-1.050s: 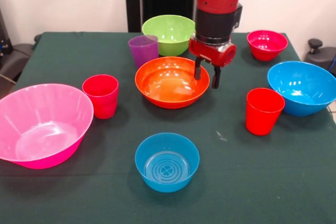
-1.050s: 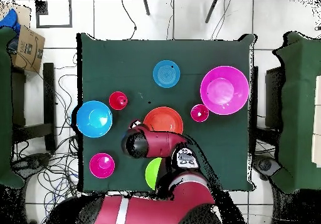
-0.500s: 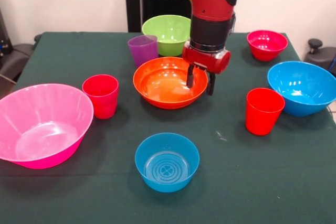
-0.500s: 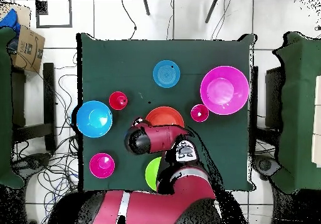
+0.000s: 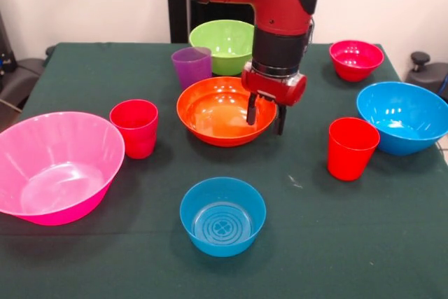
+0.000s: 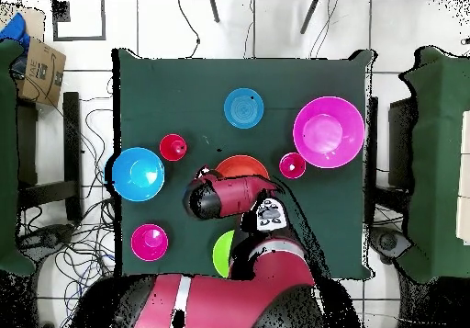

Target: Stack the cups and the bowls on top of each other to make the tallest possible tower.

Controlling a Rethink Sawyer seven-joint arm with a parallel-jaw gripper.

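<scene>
Claw probably straddling orange bowl rim

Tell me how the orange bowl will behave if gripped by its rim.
The orange bowl looks like thin glossy plastic, so probably light and slippery. Gripper straddles its rim at one side, so lifting there would likely tilt it. Its wide base suggests sliding rather than tipping.

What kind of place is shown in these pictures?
Probably a robotics lab: a green-covered table on a tiled floor, loose cables beside it, and a cardboard box nearby.
</scene>
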